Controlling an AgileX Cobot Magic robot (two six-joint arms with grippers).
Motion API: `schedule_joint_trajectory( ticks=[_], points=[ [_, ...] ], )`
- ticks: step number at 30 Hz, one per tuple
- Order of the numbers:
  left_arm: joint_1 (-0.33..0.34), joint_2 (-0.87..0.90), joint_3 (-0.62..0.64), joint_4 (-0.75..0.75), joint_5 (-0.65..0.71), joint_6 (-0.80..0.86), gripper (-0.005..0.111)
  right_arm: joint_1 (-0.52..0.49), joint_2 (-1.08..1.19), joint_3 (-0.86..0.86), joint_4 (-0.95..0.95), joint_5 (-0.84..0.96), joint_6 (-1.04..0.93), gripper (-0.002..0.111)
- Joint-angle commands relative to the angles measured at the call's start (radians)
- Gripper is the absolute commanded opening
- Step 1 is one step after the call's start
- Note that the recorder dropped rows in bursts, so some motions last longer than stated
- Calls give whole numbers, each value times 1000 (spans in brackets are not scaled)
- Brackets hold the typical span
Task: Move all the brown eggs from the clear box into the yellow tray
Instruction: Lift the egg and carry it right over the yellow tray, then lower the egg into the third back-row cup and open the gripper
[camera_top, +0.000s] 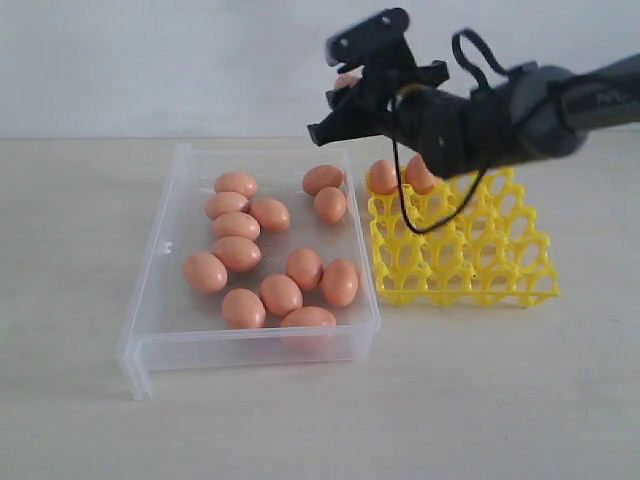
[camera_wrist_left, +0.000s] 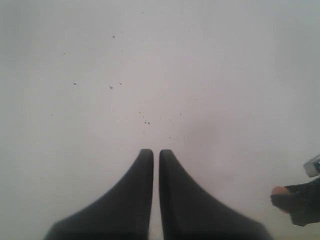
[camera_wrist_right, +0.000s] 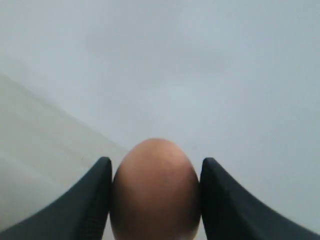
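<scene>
Right end effector (camera_wrist_right: 156, 161): fingers plain matte black; the black cable (camera_top: 420, 215) looping under it matches. The egg (camera_wrist_right: 155, 200) between its fingers is an even orange-brown with no marking. The brown eggs (camera_top: 237, 253) below it share that plain orange-brown shade. The clear box (camera_top: 160, 250) beneath is colourless and transparent. The yellow tray (camera_top: 470, 260) beneath is bright yellow, an open lattice pattern. Counter (camera_top: 70, 300): pale beige, plain. Wall (camera_top: 150, 60) behind: whitish grey. Left end effector (camera_wrist_left: 156, 152): black; the surface (camera_wrist_left: 150, 75) ahead of it is off-white with scattered dark specks.
</scene>
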Motion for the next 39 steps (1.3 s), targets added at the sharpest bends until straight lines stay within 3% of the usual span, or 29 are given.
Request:
schedule_joint_trajectory(
  ticks=[1,7,9,13,16,22,39],
  points=[
    [-4,-3,5,-8,8,-4,4,-32,-72,322,-11,-664,156,0],
    [-4,-3,5,-8,8,-4,4,-227,-92,456,-117,-664,480,0],
    [-4,-3,5,-8,8,-4,4,-321,-90,451,-295,-664,583,0],
    [-4,-3,5,-8,8,-4,4,-511,-86,369,-854,-664,755,0],
    [-4,-3,5,-8,4,-4,4,-603,-83,312,-1100,-664,849,0],
    [-4,-3,5,-8,4,-4,4,-641,6,261,-1142,-664,865,0],
    [-4,-3,5,-8,4,-4,4,-572,298,44,-992,-664,987,0]
  ],
)
